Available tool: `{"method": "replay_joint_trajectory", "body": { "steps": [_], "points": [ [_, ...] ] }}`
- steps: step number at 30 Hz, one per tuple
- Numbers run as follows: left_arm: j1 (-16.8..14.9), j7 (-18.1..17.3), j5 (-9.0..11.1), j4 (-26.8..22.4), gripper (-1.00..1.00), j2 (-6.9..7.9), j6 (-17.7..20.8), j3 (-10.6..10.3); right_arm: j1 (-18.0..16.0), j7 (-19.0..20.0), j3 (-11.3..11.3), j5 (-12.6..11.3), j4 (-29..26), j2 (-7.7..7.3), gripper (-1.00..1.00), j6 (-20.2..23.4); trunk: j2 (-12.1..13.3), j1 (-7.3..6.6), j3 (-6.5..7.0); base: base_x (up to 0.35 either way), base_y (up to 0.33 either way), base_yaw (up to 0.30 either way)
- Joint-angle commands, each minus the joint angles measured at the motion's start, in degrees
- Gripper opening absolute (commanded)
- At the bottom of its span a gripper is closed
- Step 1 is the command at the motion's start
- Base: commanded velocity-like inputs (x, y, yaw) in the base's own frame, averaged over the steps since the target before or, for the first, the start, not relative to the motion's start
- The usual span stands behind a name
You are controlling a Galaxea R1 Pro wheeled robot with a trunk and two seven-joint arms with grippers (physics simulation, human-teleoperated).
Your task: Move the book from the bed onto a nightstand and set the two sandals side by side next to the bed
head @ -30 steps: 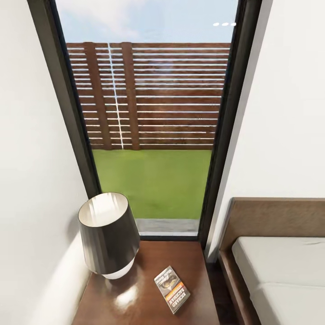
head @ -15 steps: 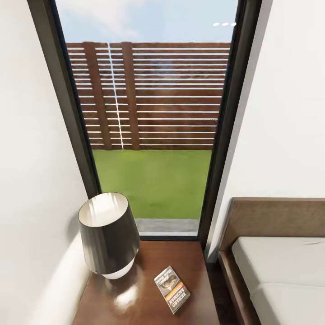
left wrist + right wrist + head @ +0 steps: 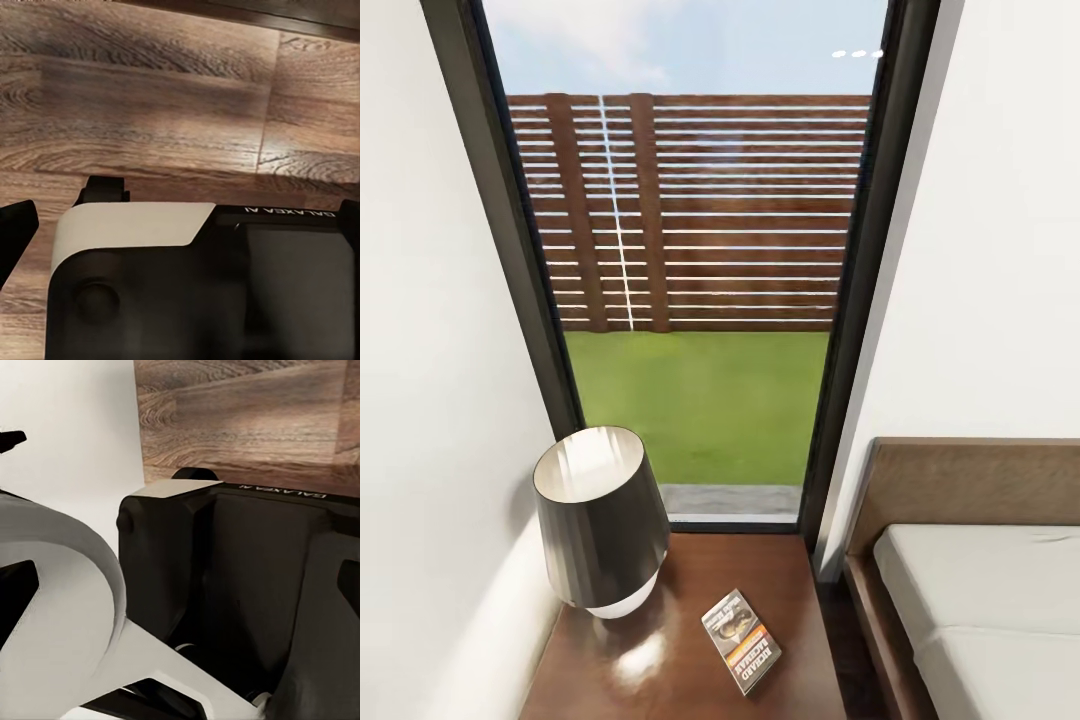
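From my head camera, the book (image 3: 741,641) lies flat on the nightstand (image 3: 690,660), a thin paperback with a grey-white cover and an orange band, set at a slant just beside the lamp (image 3: 602,520). The nightstand top is dark-brown wood, glossy enough to throw back a pale glare under the lamp. That lamp has a dark, tapering drum shade, white inside, over a rounded white base. To the right, across a narrow strip of floor, sits the bed (image 3: 980,600): dark wooden frame and headboard, smooth light-grey mattress. Behind it all, a tall dark-framed window (image 3: 700,280) looks onto green lawn and a slatted brown fence; white walls close in on both sides.

My left wrist camera looks down on grainy wood-plank floor (image 3: 150,97) past my own black-and-white body shell. My right wrist camera catches the same shell, a white wall and a patch of planks. Both wrist views show the black fingers at the left and right edges, so I can tell that each end effector stands wide open.
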Motion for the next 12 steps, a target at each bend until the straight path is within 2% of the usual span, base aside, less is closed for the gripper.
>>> {"method": "replay_joint_trajectory", "body": {
  "steps": [1,12],
  "points": [
    [0.0,-0.3,0.6,0.1,1.00,0.01,-0.1,0.2,-0.1,0.1,-0.5,0.5,0.1,-0.02,1.00,0.3,0.0,0.00,-0.06,0.000,0.000,0.000],
    [0.0,-0.3,0.5,0.1,1.00,-0.02,-0.1,0.1,-0.1,0.1,-0.5,0.5,0.1,0.02,1.00,0.3,0.0,0.00,-0.06,0.000,0.000,0.000]
  ]
}}
